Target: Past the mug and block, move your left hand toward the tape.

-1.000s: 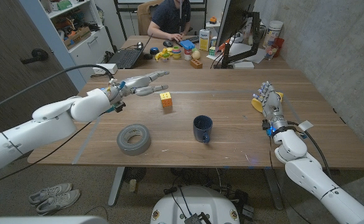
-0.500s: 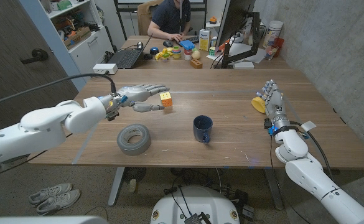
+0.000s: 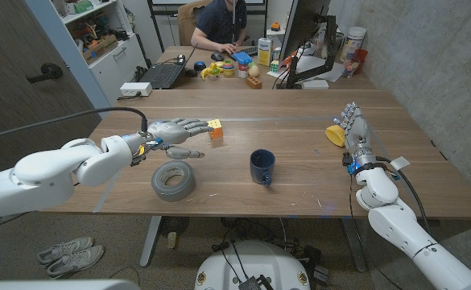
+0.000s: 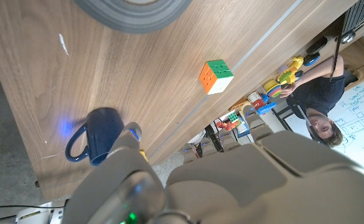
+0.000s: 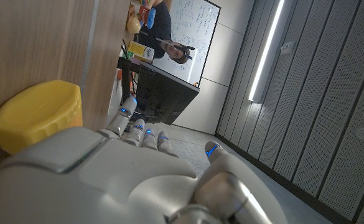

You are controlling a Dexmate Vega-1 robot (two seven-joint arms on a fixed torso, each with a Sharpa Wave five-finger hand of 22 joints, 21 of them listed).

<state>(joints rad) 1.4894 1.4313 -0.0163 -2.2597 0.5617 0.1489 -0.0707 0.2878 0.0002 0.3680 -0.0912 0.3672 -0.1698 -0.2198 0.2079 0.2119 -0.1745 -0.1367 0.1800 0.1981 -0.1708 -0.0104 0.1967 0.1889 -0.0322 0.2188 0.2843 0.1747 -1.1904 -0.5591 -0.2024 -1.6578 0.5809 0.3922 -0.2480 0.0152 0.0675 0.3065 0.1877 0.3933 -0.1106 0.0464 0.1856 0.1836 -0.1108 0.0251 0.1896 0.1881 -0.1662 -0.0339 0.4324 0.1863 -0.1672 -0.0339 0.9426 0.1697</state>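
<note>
On the counter (image 3: pixel 299 173) there is one blue mug (image 3: pixel 261 167), and every other countable thing can be placed from it: one grey roll of tape (image 3: pixel 173 179) to its left, one colourful cube block (image 3: pixel 215 129) beyond it and to the left, and one yellow object (image 3: pixel 334 134) well off to its right. Two robot hands are in view, the left robot hand (image 3: pixel 173 134) between block and tape on the mug's left, the right robot hand (image 3: pixel 356 133) just beside the yellow object. Far behind the mug one person (image 3: pixel 221 22) sits at a second desk with one open laptop (image 3: pixel 164 74).
</note>
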